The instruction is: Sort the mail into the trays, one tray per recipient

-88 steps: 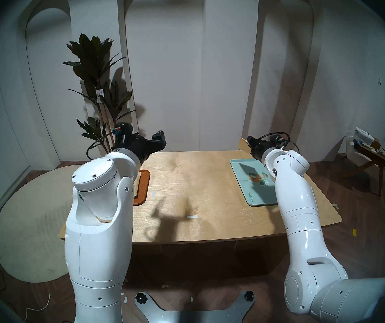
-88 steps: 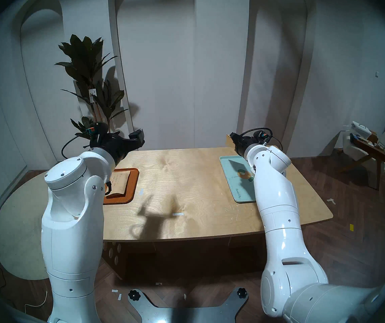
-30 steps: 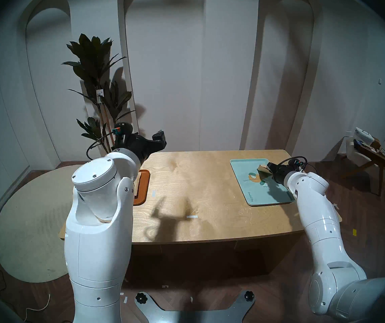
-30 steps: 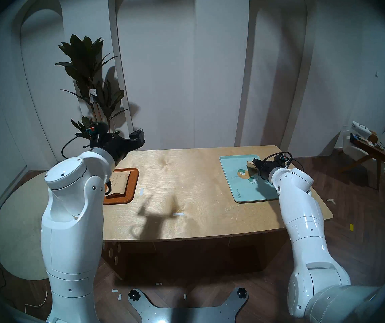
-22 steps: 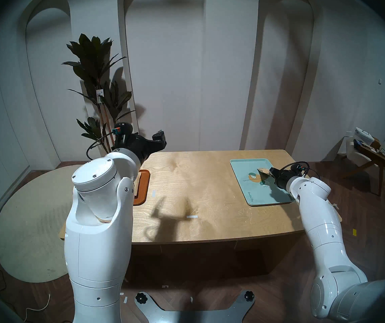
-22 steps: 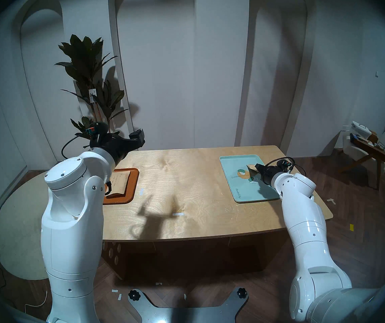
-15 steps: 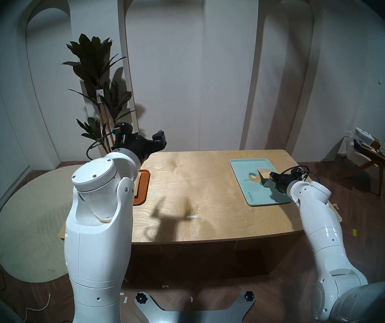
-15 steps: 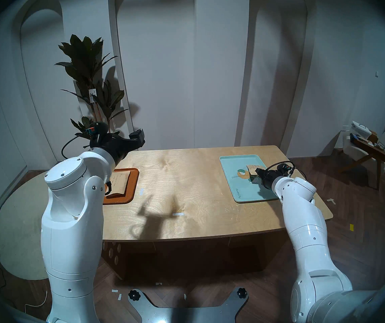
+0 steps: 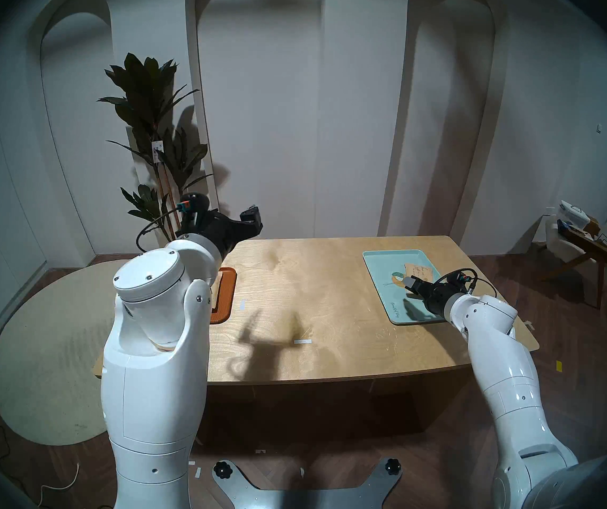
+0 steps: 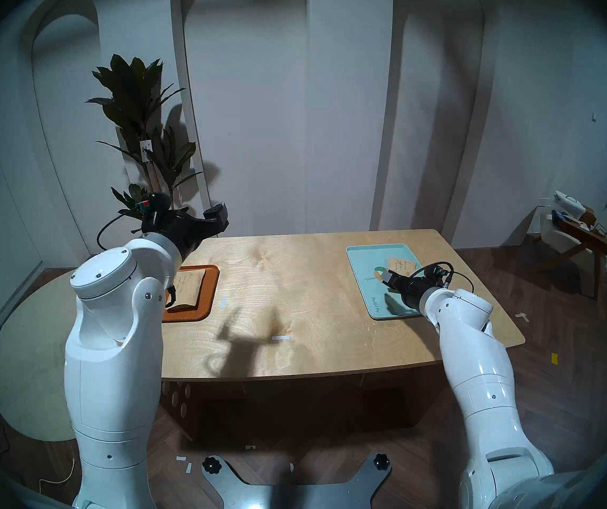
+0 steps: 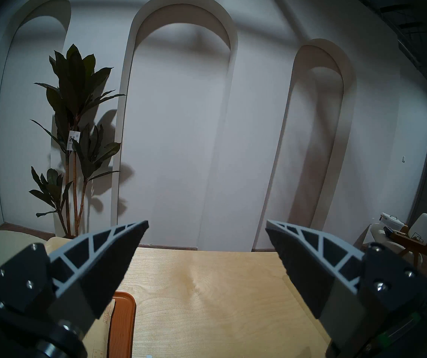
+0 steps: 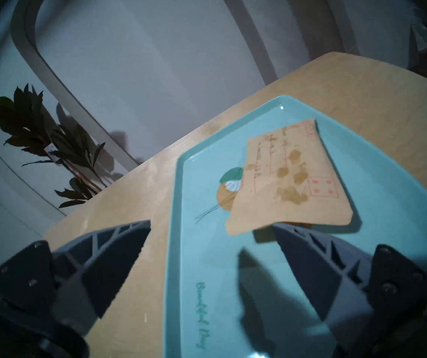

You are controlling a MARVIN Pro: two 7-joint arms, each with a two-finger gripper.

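Note:
A tan envelope with brownish leaf marks [image 12: 290, 179] lies flat in the pale turquoise tray [image 12: 202, 246] at the table's right; it also shows in the head view [image 9: 419, 271]. My right gripper [image 12: 211, 224] is open and empty, low over the tray just on the near side of the envelope, also seen from the head [image 9: 409, 289]. The orange-brown tray [image 10: 208, 291] at the left holds the other tan envelope [image 10: 188, 286], partly hidden by my left arm. My left gripper [image 11: 207, 224] is open and empty, raised above that tray's far end.
Two white tape strips [image 9: 302, 341] [image 9: 242, 304] lie on the wooden table [image 9: 331, 306]. A potted plant [image 9: 151, 130] stands behind the table's left corner. A chair with clutter [image 9: 588, 240] stands on the floor at the far right.
My right arm brought the leaf-marked envelope down from above the tray's far end, laid it in the turquoise tray, opened and drew back toward me. The left arm has not moved.

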